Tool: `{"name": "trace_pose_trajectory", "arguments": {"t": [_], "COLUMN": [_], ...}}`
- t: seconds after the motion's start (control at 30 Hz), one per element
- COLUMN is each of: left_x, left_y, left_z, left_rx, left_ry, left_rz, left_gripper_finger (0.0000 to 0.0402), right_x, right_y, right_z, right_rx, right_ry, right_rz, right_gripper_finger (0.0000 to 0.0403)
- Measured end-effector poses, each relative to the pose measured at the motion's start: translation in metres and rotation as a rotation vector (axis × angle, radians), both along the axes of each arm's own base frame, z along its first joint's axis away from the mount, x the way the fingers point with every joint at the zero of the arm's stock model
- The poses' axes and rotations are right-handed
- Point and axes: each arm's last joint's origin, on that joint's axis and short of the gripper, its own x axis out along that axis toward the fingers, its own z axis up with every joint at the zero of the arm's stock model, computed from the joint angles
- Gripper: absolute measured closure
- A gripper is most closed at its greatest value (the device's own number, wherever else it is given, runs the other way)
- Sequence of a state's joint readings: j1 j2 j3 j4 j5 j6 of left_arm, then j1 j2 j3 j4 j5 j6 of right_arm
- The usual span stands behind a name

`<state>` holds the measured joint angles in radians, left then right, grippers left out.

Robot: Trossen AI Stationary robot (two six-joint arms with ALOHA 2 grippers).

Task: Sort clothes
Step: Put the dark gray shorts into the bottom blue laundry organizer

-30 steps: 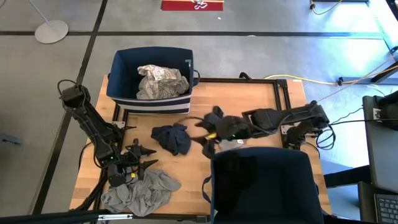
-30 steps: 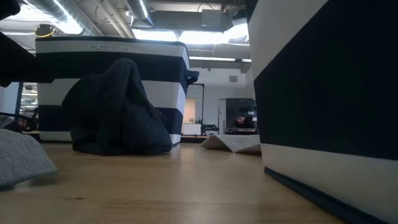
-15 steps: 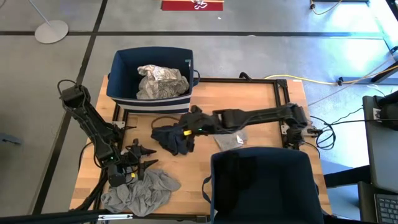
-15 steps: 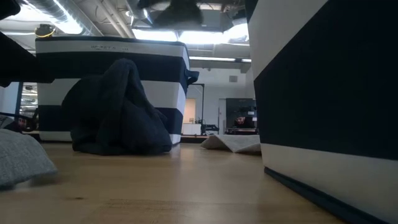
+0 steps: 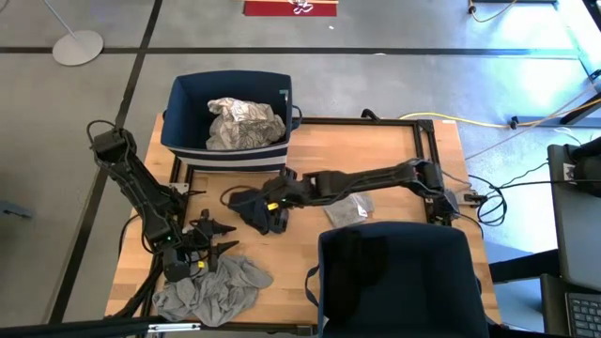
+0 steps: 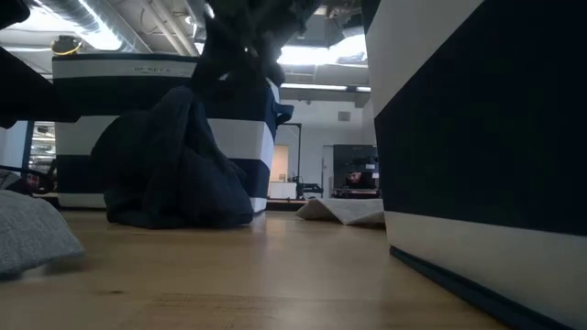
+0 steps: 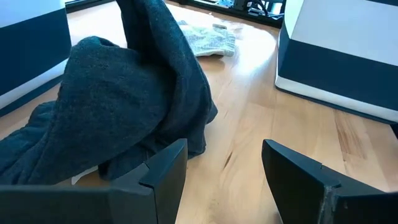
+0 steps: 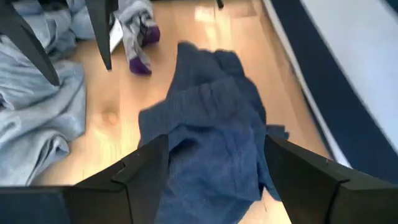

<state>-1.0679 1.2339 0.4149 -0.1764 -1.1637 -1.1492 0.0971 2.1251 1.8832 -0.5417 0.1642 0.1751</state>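
A wooden table (image 5: 376, 150) framed in black rail carries two navy fabric bins with white bands. The near bin (image 5: 399, 277), the largest thing on the table, stands at the front right corner; its inside shows only dark, and what it holds cannot be told. The far bin (image 5: 228, 120) sits at the back left edge and holds a crumpled white garment with black pattern (image 5: 244, 124).

Loose clothes lie between the bins. A grey garment (image 5: 214, 291) is heaped at the front left corner, where the left gripper (image 5: 205, 246) hangs just above and beside it, fingers apart and holding nothing. A dark navy garment (image 5: 258, 208) is bunched near the table's middle, in front of the far bin; in the low view it rises as a peaked mound (image 6: 174, 160) against that bin's striped wall. The right arm reaches across from the right side, and the right gripper (image 5: 274, 199) sits over this navy heap, its fingers spread wide on either side of the cloth (image 8: 211, 134), not clamped on it. A small pale garment (image 5: 346, 210) lies flat just beside the near bin, under the right arm.

Around the table is grey floor crossed by dark lines, with a white round stand base (image 5: 78, 46) at the back left and a yellow cable (image 5: 488, 122) at the right. The low view looks into a lit room with ceiling ducts (image 6: 110, 18).
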Motion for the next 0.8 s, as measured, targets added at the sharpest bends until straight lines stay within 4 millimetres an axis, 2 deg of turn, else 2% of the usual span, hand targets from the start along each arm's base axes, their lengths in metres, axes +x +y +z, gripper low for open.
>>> {"name": "trace_pose_trajectory", "arguments": {"t": [0.13, 0.37, 0.6, 0.8], "left_x": [0.0, 0.0, 0.0, 0.0], "left_y": [0.0, 0.0, 0.0, 0.0], "left_z": [0.0, 0.0, 0.0, 0.0], "left_rx": [0.0, 0.0, -0.003, -0.005], "left_ry": [0.0, 0.0, -0.001, -0.002], "left_rz": [0.0, 0.0, 0.001, 0.001], "left_gripper_finger": [0.0204, 0.0204, 0.0204, 0.0204], "right_x": [0.004, 0.013, 0.026, 0.034], "right_y": [0.002, 0.003, 0.004, 0.003], "right_z": [-0.011, -0.043, -0.068, -0.101], "right_rx": [0.026, 0.008, 0.003, -0.057], "right_ry": [0.024, 0.094, 0.064, 0.102], "right_rz": [0.038, 0.087, 0.086, 0.06], "right_gripper_finger": [0.0136, 0.0136, 0.0136, 0.0136]}}
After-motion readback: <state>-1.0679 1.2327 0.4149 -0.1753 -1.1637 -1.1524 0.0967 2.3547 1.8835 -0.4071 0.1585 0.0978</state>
